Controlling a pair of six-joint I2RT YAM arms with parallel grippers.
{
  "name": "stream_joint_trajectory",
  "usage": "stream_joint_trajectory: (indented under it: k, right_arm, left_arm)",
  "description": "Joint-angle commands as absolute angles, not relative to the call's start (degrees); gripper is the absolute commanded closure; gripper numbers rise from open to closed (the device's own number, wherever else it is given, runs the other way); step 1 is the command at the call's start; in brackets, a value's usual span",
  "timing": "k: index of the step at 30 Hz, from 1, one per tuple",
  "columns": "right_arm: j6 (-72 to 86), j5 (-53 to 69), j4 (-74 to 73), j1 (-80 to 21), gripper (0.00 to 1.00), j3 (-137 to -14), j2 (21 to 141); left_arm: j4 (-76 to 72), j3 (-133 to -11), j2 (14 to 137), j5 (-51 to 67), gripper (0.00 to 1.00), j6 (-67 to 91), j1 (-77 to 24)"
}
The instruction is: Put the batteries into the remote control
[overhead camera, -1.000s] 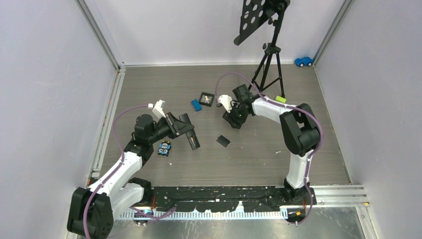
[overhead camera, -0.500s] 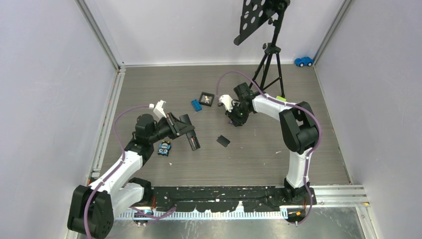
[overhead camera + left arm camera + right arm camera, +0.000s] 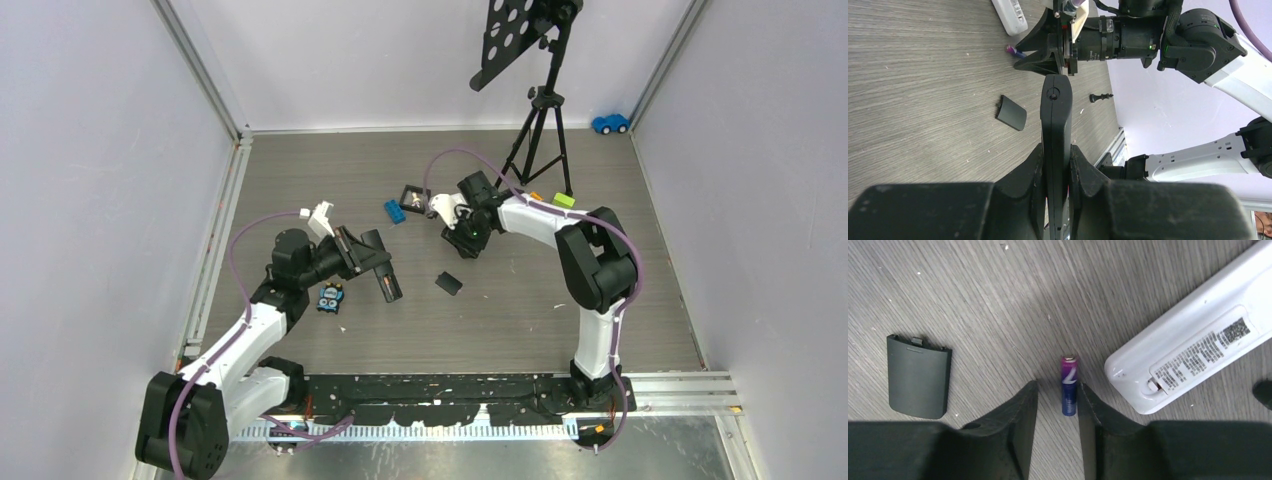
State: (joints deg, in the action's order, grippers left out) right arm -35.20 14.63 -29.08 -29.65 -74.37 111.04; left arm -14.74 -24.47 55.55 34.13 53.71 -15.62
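One battery [image 3: 1069, 385] shows clearly. It is a thin cylinder, purple at one end and blue at the other, lying flat on the wood-grain desk [image 3: 973, 300]. It sits between the parted fingers of the right claw [image 3: 1057, 389], nearer one of them, and just beside the rounded end of a white remote [image 3: 1193, 345] that lies label-up. The black remote control [image 3: 1055, 110] is slim and is clamped edge-on around its middle in the left claw [image 3: 1055, 152].
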Motion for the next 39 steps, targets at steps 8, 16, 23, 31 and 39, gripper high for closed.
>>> stream_joint_trajectory:
  k: [8,16,23,31,39]
  right_arm:
    - [-31.3,8.9,-28.4,-30.8,0.94,-74.6,109.3]
    - [-13.1,8.0,-20.4,-34.5,0.99,-70.2,97.2]
    - [12.1,5.5,-14.8,-42.0,1.00,-65.3,85.9]
    - [26.2,8.8,-15.1,-47.9,1.00,-63.8,79.5]
    - [21.8,5.0,-25.6,-54.4,0.99,-70.8,82.6]
  left_arm:
    - [-17.6,-26.0,56.0,35.2,1.00,53.8,-15.3]
    - [-26.5,-24.9,61.7,35.6,1.00,58.3,-16.2]
    - [-39.1,-23.6,68.3,35.9,1.00,64.0,-18.1]
    - [-45.3,-21.6,69.4,35.0,1.00,66.4,-18.8]
    - [-45.2,-20.0,66.3,33.4,1.00,67.8,-18.8]
